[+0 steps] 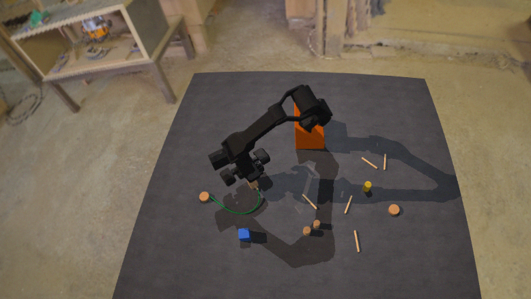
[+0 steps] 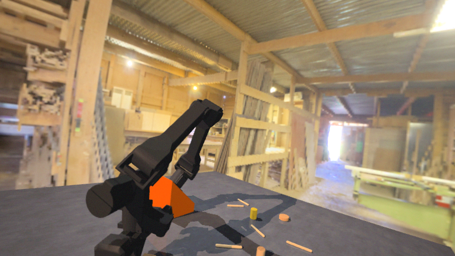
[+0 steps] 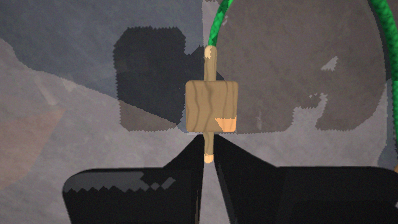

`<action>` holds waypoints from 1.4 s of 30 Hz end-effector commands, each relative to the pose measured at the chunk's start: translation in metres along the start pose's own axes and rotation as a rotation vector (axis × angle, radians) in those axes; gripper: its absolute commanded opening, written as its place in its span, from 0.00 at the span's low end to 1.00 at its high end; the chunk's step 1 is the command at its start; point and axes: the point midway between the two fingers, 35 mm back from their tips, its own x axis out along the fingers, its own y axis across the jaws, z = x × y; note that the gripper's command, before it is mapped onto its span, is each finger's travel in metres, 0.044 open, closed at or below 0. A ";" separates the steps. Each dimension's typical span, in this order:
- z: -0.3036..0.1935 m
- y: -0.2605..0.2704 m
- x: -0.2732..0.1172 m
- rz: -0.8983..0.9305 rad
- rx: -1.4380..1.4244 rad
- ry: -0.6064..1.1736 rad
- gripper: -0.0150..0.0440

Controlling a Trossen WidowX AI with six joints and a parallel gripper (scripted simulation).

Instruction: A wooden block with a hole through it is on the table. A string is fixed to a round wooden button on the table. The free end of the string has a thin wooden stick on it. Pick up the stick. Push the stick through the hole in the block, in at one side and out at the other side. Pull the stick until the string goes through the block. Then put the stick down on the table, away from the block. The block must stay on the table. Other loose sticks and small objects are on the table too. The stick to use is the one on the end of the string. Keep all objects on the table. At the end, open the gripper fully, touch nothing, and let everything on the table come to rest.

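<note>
the wooden block sits on the dark table, beneath the arm's far end. the thin stick runs through the block's hole, showing at both sides. its string end pokes out on the side away from the gripper, and its bare end comes out on the gripper's side, where the fingertips pinch it close to the block. the green string is joined to the stick's far end and is all on that side of the block; it curves round to the round wooden button, which lies left of the block in the top view.

in that same view, the blue cube is below the block, and two small wooden cylinders stand to its lower right, near each other. five loose sticks lie to the right of the block, spread out and well apart from it. also on that side are the yellow cylinder and, farther from the block, a loose wooden disc.
</note>
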 end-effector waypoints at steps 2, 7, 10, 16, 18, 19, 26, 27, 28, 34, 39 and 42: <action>-0.001 0.000 0.001 0.000 -0.006 -0.016 0.25; -0.006 0.000 0.001 0.000 -0.005 -0.016 0.25; -0.011 0.000 0.000 -0.002 -0.005 -0.015 0.25; -0.019 0.001 0.000 -0.006 -0.005 -0.014 0.25; -0.022 0.001 0.001 -0.007 -0.005 -0.014 0.25; -0.023 0.001 0.001 -0.008 -0.005 -0.014 0.25; -0.033 0.001 0.000 -0.009 -0.005 -0.013 0.25; -0.034 0.001 0.000 -0.010 -0.005 -0.012 0.25; -0.036 0.000 0.000 -0.010 -0.005 -0.012 0.25; -0.044 -0.001 -0.002 -0.014 0.005 -0.010 0.25; -0.051 -0.001 -0.002 -0.019 0.031 -0.010 0.25; -0.055 -0.001 -0.003 -0.021 0.048 -0.008 0.25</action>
